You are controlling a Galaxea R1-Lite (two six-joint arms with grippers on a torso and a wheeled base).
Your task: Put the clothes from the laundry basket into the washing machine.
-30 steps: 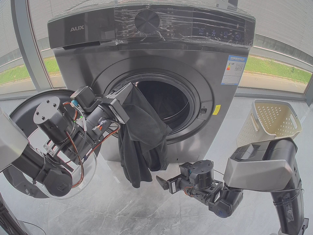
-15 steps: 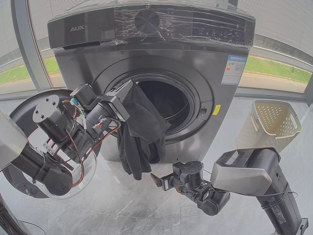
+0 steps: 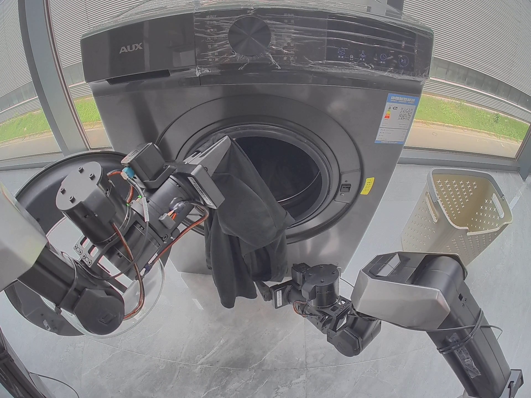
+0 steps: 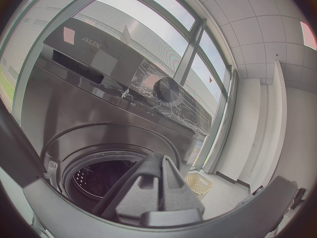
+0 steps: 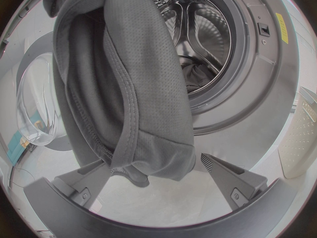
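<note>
So the left gripper is up at the left rim of the washing machine opening, fingers pinched tight on a dark shirt. You can see the cloth squeezed between them from the left wrist view too. The shirt hangs from there, down across the lower left part of the opening and over the front panel, not inside the drum. The right gripper sits low, near the floor and right at the bottom of the shirt. Its fingers are spread wide with the hem dangling between them. Another dark piece of clothing lies in the drum. The door is swung open to the left, and the laundry basket stands on the floor to the right of the machine.
</note>
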